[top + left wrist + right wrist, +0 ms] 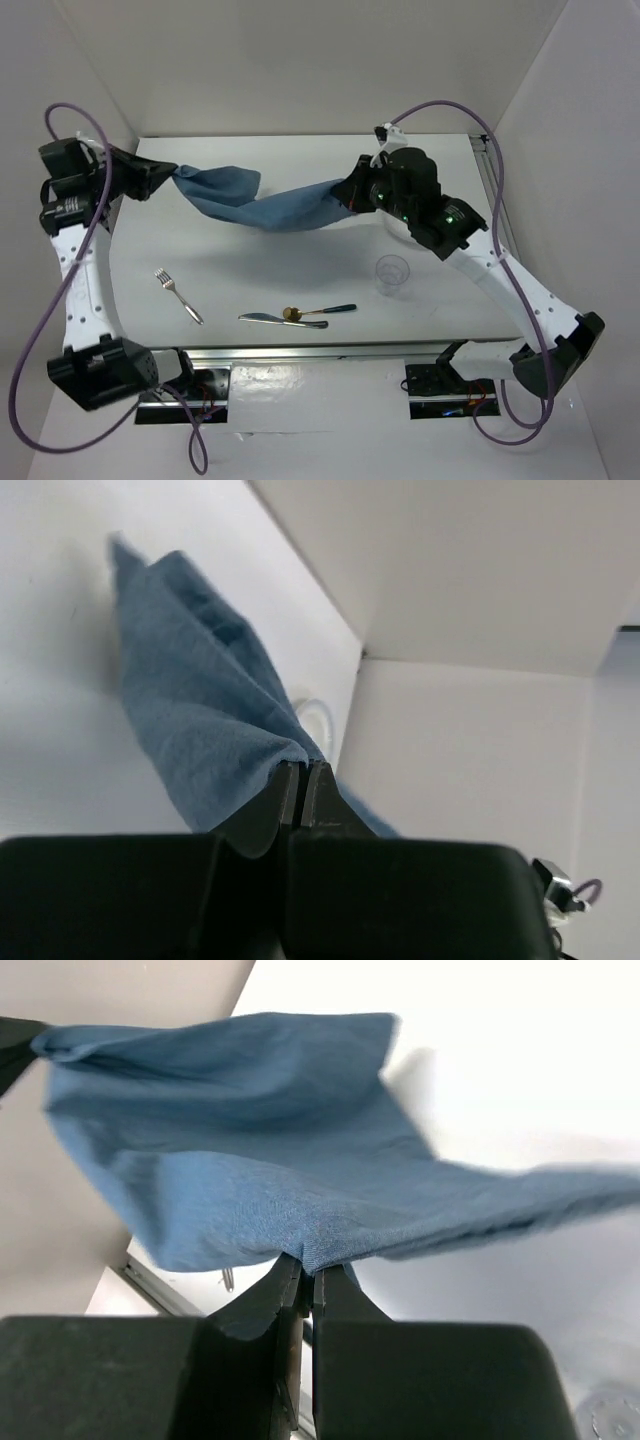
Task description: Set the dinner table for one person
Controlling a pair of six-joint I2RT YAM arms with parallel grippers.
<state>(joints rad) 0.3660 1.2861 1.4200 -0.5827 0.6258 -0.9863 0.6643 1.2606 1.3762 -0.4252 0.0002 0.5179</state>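
Left claw point(172, 178) clamped shut on one end of the blue cloth point(255, 205); right claw point(347, 195) clamped on the other. Cloth (soft woven, sagging mid-span) hangs above the matte white dinner table point(300, 275). Step in hand: laying the mat. Next move, in my judgement: draw taut, lower flat.

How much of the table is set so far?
Nothing looks placed yet. In hand: the left claw and the right claw each pinch an end of the blue placemat, which hangs between them above the dinner table. Left to do: lay the mat flat, then arrange the fork, knife, spoon and clear cup, which lie scattered near the front edge.
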